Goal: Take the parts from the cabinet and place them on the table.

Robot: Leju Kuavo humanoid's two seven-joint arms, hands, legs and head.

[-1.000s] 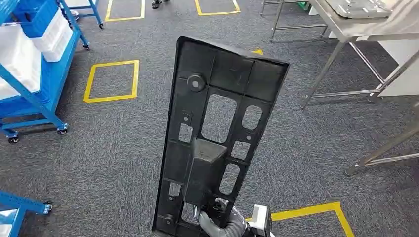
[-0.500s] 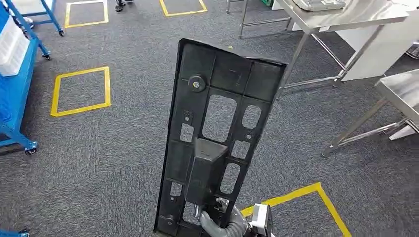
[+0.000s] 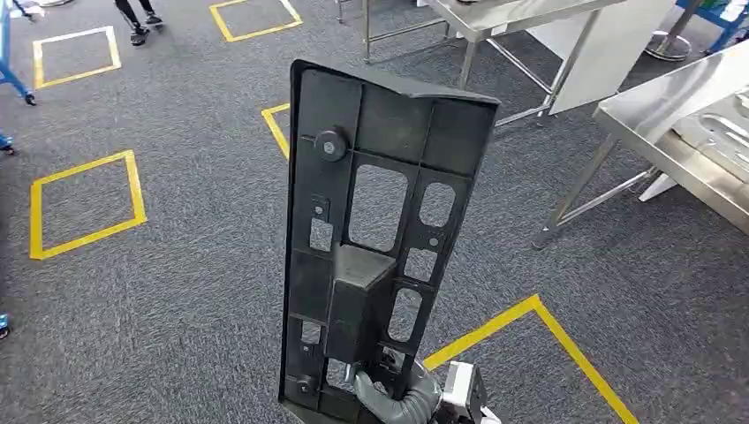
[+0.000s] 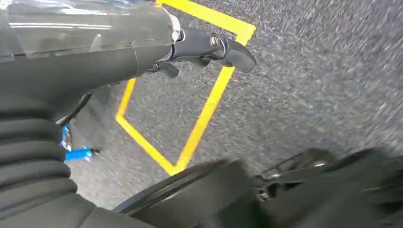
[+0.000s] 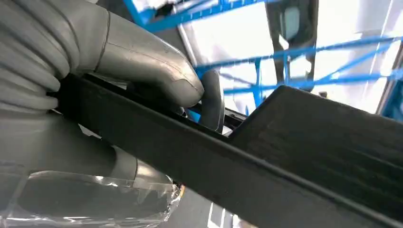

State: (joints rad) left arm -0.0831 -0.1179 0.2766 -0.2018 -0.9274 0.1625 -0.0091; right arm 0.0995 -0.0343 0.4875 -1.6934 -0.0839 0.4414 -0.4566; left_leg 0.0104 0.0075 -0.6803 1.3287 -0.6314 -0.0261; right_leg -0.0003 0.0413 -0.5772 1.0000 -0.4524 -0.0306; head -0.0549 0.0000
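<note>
A long black plastic panel (image 3: 375, 230) with several cut-outs and a boxy block on it stands upright in front of me. My right hand (image 3: 395, 399) grips its lower end from below. In the right wrist view the grey thumb (image 5: 157, 71) presses on the panel's edge (image 5: 266, 166). A steel table (image 3: 680, 106) stands at the right with a grey tray-like part on it. My left hand (image 4: 190, 47) hangs over the carpet, dark fingers stretched out and holding nothing.
A second steel table (image 3: 495, 22) with thin legs stands at the back. Yellow tape squares (image 3: 84, 203) mark the grey carpet, one corner (image 3: 530, 309) lying close by my right side. A person's feet (image 3: 137, 22) are at the far left back.
The whole view has swung to the right: the blue racks slid out on the left and the steel table came in closer on the right. The panel stays in my right hand.
</note>
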